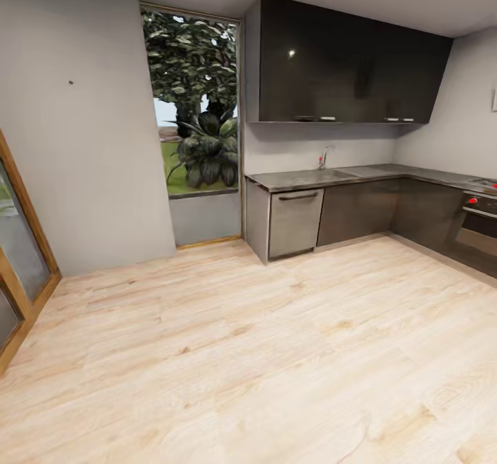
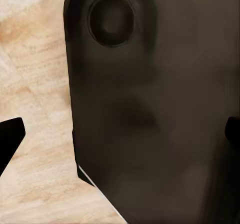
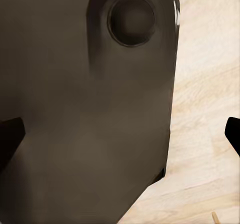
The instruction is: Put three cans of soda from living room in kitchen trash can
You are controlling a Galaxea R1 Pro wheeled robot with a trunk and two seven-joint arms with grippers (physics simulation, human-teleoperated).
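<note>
Robot faces the kitchen [image 1: 359,174]: dark cabinets [image 1: 345,63] upper right, dishwasher [image 1: 295,221] centre right, bare wood floor [image 1: 248,353] below. No soda cans or bin visible, so progress can't be judged. Both tools' jaws spread wide, nothing held

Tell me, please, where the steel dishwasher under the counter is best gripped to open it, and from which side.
Probably the handle, the dark horizontal bar across the top of the dishwasher door. Come from the front, facing the door, and close above and below the bar, because it lies level.
</note>
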